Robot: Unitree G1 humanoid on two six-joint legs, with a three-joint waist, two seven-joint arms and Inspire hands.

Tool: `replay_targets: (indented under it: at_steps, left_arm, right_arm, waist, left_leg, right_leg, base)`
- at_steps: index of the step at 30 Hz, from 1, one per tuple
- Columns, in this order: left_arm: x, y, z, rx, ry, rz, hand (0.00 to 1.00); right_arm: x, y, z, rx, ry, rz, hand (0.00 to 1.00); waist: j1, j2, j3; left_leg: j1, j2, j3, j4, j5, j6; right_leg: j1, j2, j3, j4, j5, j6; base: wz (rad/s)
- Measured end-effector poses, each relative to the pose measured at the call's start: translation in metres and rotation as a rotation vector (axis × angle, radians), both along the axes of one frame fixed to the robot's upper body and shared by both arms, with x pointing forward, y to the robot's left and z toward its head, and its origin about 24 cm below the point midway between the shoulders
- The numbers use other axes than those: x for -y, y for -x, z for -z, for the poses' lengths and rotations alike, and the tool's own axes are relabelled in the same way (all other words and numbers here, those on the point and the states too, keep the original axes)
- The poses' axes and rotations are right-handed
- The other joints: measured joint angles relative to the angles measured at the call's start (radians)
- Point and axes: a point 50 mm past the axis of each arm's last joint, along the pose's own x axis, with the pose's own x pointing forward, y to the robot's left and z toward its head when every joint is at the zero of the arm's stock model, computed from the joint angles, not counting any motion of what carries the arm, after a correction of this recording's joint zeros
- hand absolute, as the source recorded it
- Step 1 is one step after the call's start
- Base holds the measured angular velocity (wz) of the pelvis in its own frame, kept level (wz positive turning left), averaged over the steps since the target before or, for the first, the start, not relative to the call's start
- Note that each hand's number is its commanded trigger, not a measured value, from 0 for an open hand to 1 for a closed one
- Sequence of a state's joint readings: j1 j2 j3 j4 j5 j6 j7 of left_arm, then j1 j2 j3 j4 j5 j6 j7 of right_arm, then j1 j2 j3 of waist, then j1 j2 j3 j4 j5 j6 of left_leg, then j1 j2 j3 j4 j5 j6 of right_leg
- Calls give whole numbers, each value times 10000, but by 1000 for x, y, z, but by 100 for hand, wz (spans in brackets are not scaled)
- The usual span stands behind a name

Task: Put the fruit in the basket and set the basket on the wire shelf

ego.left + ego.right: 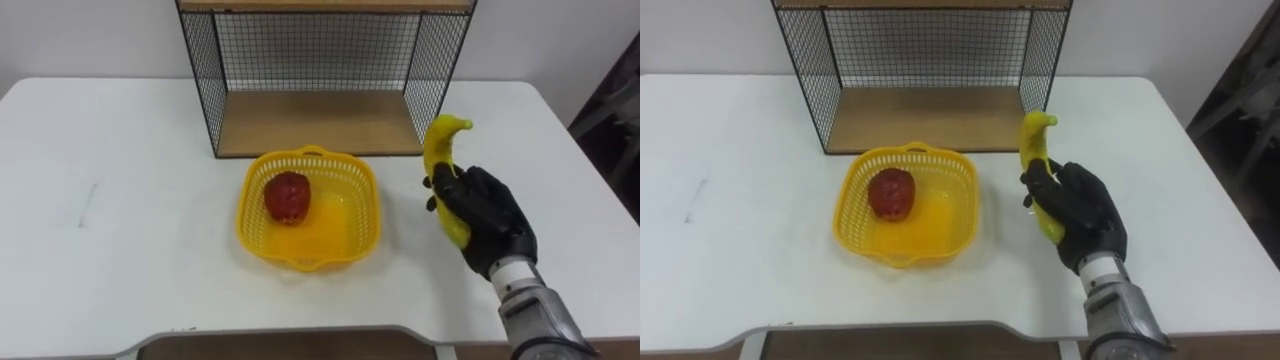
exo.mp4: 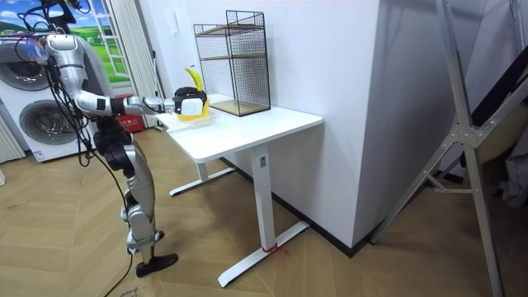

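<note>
A yellow plastic basket [image 1: 352, 232] [image 1: 852, 225] sits on the white table in front of the wire shelf [image 1: 318, 122] [image 1: 930, 115], with a red fruit [image 1: 287, 196] [image 1: 891, 192] lying inside it at its left. To the right of the basket my right hand [image 1: 487, 219] [image 1: 1084, 214] is shut on a yellow banana [image 1: 439, 153] [image 1: 1033, 150], holding it upright above the table. In the room view the right hand [image 2: 191, 105] holds the banana [image 2: 194, 79] over the table edge by the basket [image 2: 198, 118].
The white table [image 1: 120, 220] has bare room left of the basket and to the right of my hand. The wire shelf [image 2: 235, 62] has a wooden bottom board and an upper level. A wall rises just behind the table. Washing machines [image 2: 37, 115] stand behind the robot.
</note>
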State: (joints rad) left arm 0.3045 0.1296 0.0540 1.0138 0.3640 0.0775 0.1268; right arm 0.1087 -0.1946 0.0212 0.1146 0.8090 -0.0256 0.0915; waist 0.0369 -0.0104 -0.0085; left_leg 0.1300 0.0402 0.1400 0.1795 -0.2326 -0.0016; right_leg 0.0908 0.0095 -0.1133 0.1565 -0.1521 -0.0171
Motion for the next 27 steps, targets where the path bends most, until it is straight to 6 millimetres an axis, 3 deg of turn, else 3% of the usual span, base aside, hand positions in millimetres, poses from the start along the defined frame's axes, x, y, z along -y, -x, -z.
replay_targets:
  at_steps: [3,10,19,23,27]
  left_arm:
    - [1,-1,0,41,-121,116,0]
    - [1,-4,1,103,-78,247,0]
    - [-9,-17,-2,412,-239,649,0]
    - [-12,-19,-2,389,-303,668,0]
    - [-11,-19,-1,201,-271,699,0]
  right_arm:
    - [-3,-3,-4,223,580,-270,100]
    - [-25,-7,-21,1110,3789,-1802,100]
    - [-41,-13,-41,2212,6447,-2784,100]
    - [-42,-13,-42,2320,7346,-3014,100]
    - [-47,-13,-42,2443,8223,-3402,100]
  waist:
    - [10,26,26]
    - [96,18,26]
    - [354,-277,53]
    - [489,-391,120]
    - [542,-426,123]
  left_leg:
    - [-55,0,-10,6,0,0]
    - [-139,1,-31,38,0,0]
    - [-298,-2,-25,96,4,5]
    - [-159,-1,-71,68,4,5]
    - [-156,-6,-104,31,0,13]
  right_leg:
    - [-64,4,3,13,0,0]
    - [-97,-6,-48,-8,1,-2]
    - [-222,-51,-111,139,0,-1]
    - [-85,-52,-121,130,0,-1]
    - [-45,-65,-176,138,0,-1]
  base:
    - [0]
    - [0]
    - [0]
    - [1]
    - [2]
